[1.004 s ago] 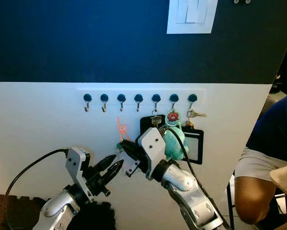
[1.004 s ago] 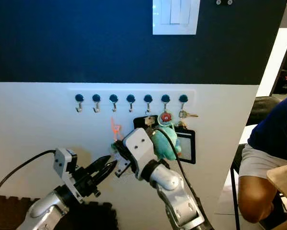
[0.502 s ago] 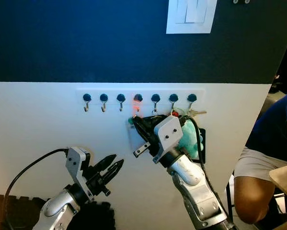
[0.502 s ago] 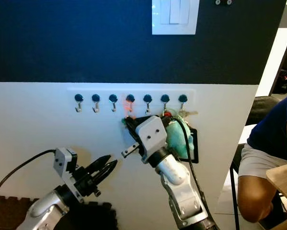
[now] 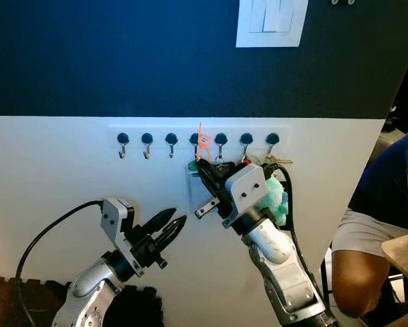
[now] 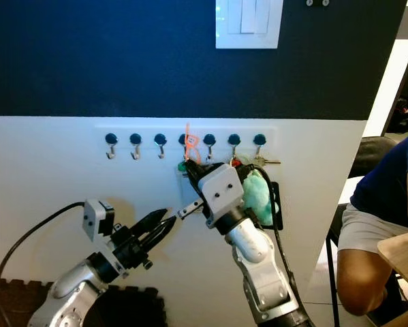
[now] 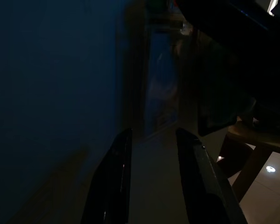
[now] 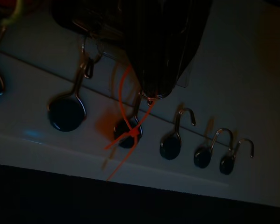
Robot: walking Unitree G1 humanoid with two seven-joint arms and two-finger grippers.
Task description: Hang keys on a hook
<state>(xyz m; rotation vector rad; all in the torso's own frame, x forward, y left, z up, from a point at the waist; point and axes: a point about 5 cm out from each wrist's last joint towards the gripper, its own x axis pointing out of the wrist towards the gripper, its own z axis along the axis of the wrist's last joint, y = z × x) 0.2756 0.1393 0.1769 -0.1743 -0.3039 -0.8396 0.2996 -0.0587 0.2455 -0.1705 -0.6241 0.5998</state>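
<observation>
Seven hooks (image 5: 171, 142) with dark knobs run in a row along a white rail (image 5: 156, 129) on the wall. The right gripper (image 5: 202, 169) is raised to the fourth hook (image 8: 129, 130) from the left, its jaws pinching the keys (image 5: 204, 206); an orange loop (image 5: 203, 141) on the keys lies across that hook's knob. A teal plush charm (image 5: 275, 196) and other keys (image 5: 280, 161) hang on the hooks further right, partly behind the right arm. The left gripper (image 5: 174, 225) hovers low before the white wall, its jaws slightly spread and holding nothing. A seated person (image 5: 384, 225) shows at the right edge.
</observation>
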